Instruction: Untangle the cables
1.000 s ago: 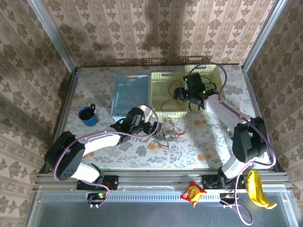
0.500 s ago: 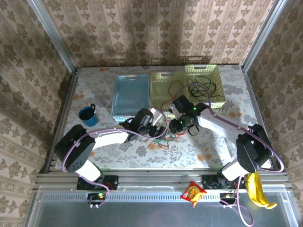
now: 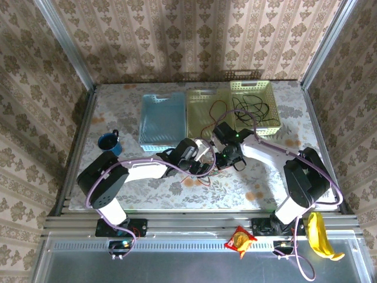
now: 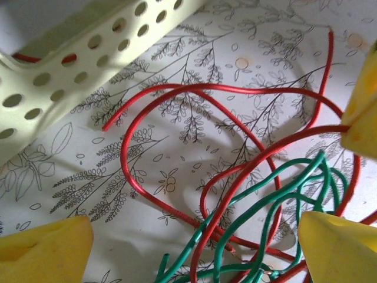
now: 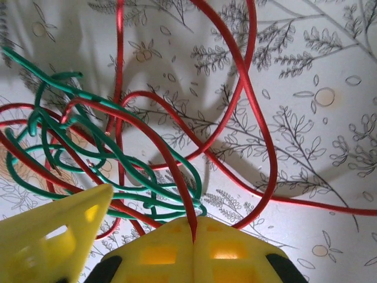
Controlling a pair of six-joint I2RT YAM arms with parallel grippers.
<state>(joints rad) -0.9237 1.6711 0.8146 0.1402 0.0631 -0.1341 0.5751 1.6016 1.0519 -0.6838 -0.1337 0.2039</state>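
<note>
A tangle of red cable (image 4: 177,94) and green cable (image 4: 277,188) lies on the table just in front of the baskets, seen from above as a small knot (image 3: 207,171). My left gripper (image 4: 195,230) (image 3: 199,160) is open low over it, with green and red strands lying between its yellow fingers (image 4: 47,247). My right gripper (image 5: 194,230) (image 3: 228,158) is shut on a red cable (image 5: 177,165) at the tangle's right side. A black cable (image 3: 250,109) lies coiled in the yellow basket (image 3: 272,100). Another red cable lies in the pale green basket (image 3: 200,94).
A blue tray (image 3: 160,118) stands left of the baskets. The pale basket's perforated wall (image 4: 88,53) is close to my left gripper. A dark blue cup (image 3: 109,144) sits at the left. A snack packet (image 3: 240,240) and a banana (image 3: 321,236) lie below the table's front rail.
My right arm swung from over the yellow basket down to the tangle and closed on a red strand. My left gripper slid right, onto the tangle.
</note>
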